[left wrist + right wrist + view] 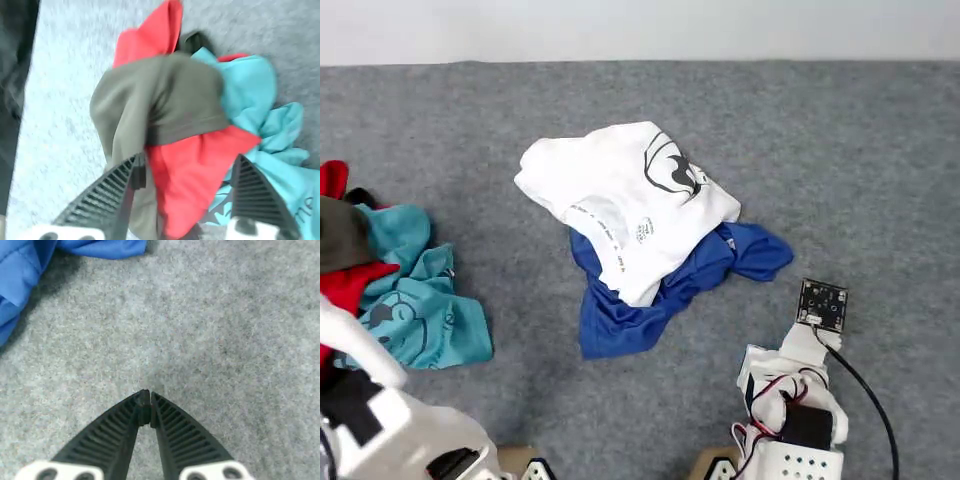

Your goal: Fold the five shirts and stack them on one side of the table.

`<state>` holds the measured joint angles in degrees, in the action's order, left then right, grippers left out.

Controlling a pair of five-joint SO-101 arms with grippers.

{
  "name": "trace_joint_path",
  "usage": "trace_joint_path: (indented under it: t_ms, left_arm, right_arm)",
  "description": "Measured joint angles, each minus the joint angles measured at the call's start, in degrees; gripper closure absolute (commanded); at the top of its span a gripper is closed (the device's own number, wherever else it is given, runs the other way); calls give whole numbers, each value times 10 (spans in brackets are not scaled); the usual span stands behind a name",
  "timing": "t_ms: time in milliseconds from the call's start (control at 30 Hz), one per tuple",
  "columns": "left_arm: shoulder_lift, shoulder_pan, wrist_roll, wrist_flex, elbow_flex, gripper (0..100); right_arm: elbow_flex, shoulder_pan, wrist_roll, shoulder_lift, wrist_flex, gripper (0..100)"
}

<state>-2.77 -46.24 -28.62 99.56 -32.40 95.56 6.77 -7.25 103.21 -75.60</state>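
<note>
A white shirt with a dark print lies crumpled at the table's middle, on top of a blue shirt. At the left edge a red shirt, an olive shirt and a teal shirt are heaped together. My left gripper hangs open over that heap, its fingers either side of the red shirt and beside the olive shirt, with the teal shirt behind. My right gripper is shut above bare grey cloth, a short way from the blue shirt.
The table is covered in grey felt with a pale wall behind its far edge. The left arm's white body stands at the front left corner and the right arm with its cable at the front right.
</note>
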Motion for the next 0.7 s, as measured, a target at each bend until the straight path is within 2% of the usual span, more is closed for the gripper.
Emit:
trace_joint_path:
  t_ms: [167, 433, 600, 700]
  left_arm:
    - [65, 106, 27, 0, 47, 724]
    - [78, 370, 107, -3, 156, 724]
    - [77, 531, 147, -84, 251, 724]
    - [49, 594, 163, -139, 273, 724]
  right_arm:
    - [0, 0, 0, 0, 0, 990]
    - [0, 0, 0, 0, 0, 990]
    - [0, 0, 0, 0, 0, 990]
    - [0, 0, 0, 0, 0, 990]
